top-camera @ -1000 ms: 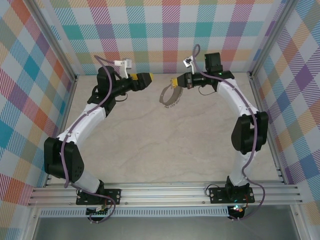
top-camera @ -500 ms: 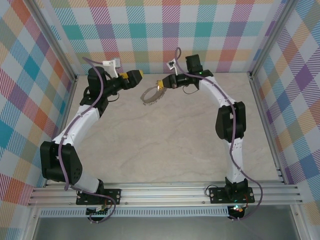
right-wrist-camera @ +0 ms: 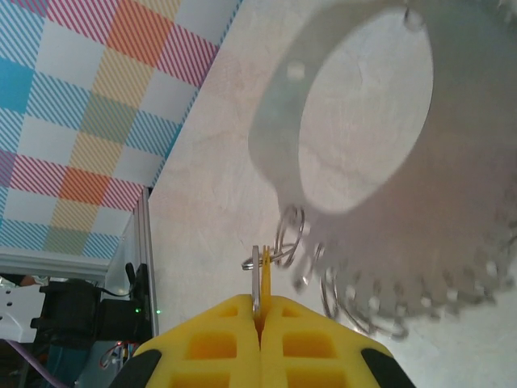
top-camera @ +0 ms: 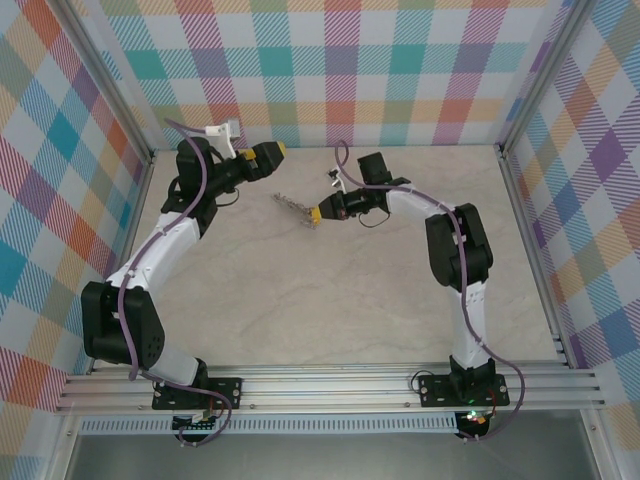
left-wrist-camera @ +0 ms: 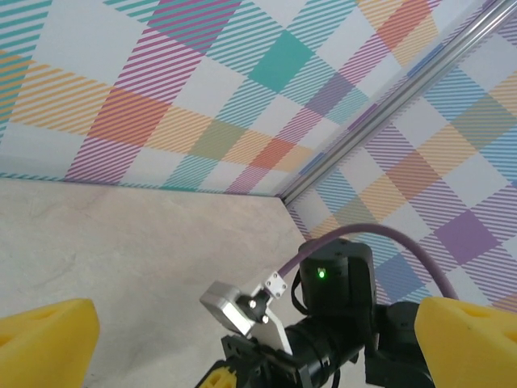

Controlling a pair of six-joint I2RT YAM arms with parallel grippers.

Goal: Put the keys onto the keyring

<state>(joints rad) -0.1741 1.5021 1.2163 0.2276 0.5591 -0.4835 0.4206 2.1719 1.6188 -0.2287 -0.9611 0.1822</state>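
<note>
Right gripper point(top-camera: 316, 214): jaws fully closed, pads pinching a thin sliver point(right-wrist-camera: 258, 283) right at the tips. Small split rings point(right-wrist-camera: 289, 234) hang off that, and the keyring point(right-wrist-camera: 355, 242) hangs off them. So it holds the ring by its hardware, not by the band. The sliver looks yellowish and edge-on. Can't tell if it's the key or just a tab.

The keyring is a wide grey loop with a scalloped lower edge. It's off the table point(top-camera: 300, 300), over the far half, roughly mid-width and a bit left of centre. From the top cam it reads nearly edge-on, sticking out left of the right tips.

Left gripper point(top-camera: 272, 151): jaws as wide as they go, fingers point(left-wrist-camera: 44, 343) empty. It's parked nearer the far-left corner, aimed across at the right wrist, apart from the ring.

Step, as I read it: the ring is being lowered to the table and the threading isn't done. I see no key loose on the table.

Next move needs:
- confirmation of where the key is
- the ring set down on the table and let go by the right
- the left staying parked while the right sets the ring down
</note>
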